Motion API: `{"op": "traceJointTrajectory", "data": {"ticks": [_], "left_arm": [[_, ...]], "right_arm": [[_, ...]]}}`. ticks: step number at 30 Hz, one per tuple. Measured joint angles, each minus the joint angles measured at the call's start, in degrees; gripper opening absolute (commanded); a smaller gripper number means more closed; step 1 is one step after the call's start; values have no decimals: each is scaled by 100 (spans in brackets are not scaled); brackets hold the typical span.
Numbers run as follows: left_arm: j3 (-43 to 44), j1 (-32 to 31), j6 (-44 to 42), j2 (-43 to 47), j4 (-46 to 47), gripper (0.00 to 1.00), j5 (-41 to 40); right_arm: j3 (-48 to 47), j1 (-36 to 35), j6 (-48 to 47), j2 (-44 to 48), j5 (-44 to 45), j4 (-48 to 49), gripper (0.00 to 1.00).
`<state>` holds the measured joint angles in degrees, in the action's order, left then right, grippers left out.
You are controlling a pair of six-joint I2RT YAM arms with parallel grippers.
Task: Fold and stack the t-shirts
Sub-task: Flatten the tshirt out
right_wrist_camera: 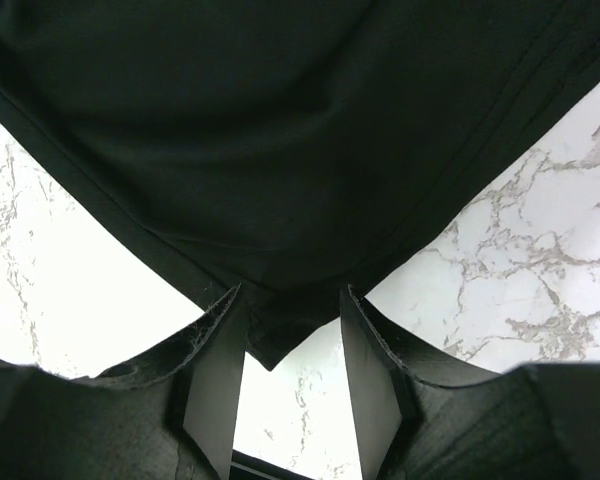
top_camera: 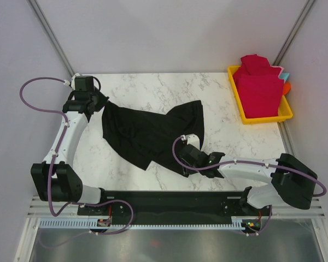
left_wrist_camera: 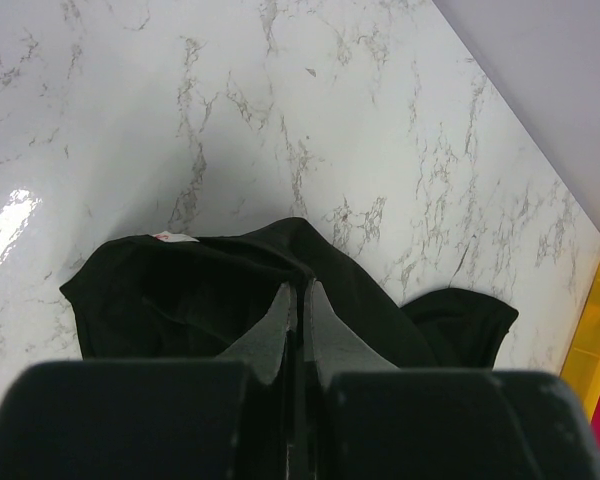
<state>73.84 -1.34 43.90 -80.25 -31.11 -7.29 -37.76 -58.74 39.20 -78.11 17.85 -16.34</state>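
**1. Left pincer** [top_camera: 102,102]. The jaws are pressed together on a bunched corner of the black t-shirt [top_camera: 147,136], the corner farthest from the yellow tray [top_camera: 265,118]. Cloth gathers in folds on both sides of the fingers [left_wrist_camera: 330,335]. A small white label [left_wrist_camera: 166,237] shows at the hem just past them.

**2. Right pincer** [right_wrist_camera: 292,300]. The jaws stand apart and grip nothing. A pointed corner of the same shirt dips into the gap between the fingers [right_wrist_camera: 218,385] without being pinched, and bare marble shows through the gap below it. Whether the hem touches the fingertips cannot be told. Seen from above, this pincer sits at the shirt's near edge, on the tray's side of the garment.

**3. Black t-shirt.** Unfolded and rumpled, it lies on the worktop [top_camera: 153,87], well apart from the tray. It is stretched slantwise between the two pincers. The end farther from the tray is ruckled into raised folds.

**4. Red t-shirts** [top_camera: 258,87]. They are folded and piled inside the tray, and the pile rises above the rim. How many there are cannot be told.

**5. Yellow tray.** A shallow plastic tray standing at the worktop's far corner on the right arm's side.

**6. Worktop.** White marble pattern with grey veins. It carries the tray and the black shirt.
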Motion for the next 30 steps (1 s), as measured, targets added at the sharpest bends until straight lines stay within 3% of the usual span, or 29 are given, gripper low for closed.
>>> {"op": "traceJointTrajectory", "data": {"ticks": [10, 13, 14, 17, 19, 24, 27, 29, 30], "left_arm": [[-13, 0, 0, 0, 0, 2, 2], [-17, 0, 0, 0, 2, 2, 4], [-20, 0, 0, 0, 2, 2, 2], [-20, 2, 0, 0, 2, 2, 2], [-20, 4, 0, 0, 2, 2, 2], [-20, 4, -2, 2, 2, 2, 17], [-22, 4, 0, 2, 2, 2, 28], [-39, 4, 0, 4, 11, 2, 37], [-52, 4, 0, 4, 15, 2, 39]], "right_arm": [[323, 4, 101, -33, -216, 356, 41], [328, 4, 114, -39, -264, 431, 45], [332, 4, 116, -39, -278, 455, 52], [337, 4, 131, -39, -275, 509, 52], [339, 4, 136, -37, -271, 507, 48], [378, 11, 142, -33, -227, 507, 22], [422, 9, 170, 13, -175, 490, 17], [431, 9, 162, 85, -107, 424, 1], [422, 9, 140, 118, -61, 380, 0]]}}
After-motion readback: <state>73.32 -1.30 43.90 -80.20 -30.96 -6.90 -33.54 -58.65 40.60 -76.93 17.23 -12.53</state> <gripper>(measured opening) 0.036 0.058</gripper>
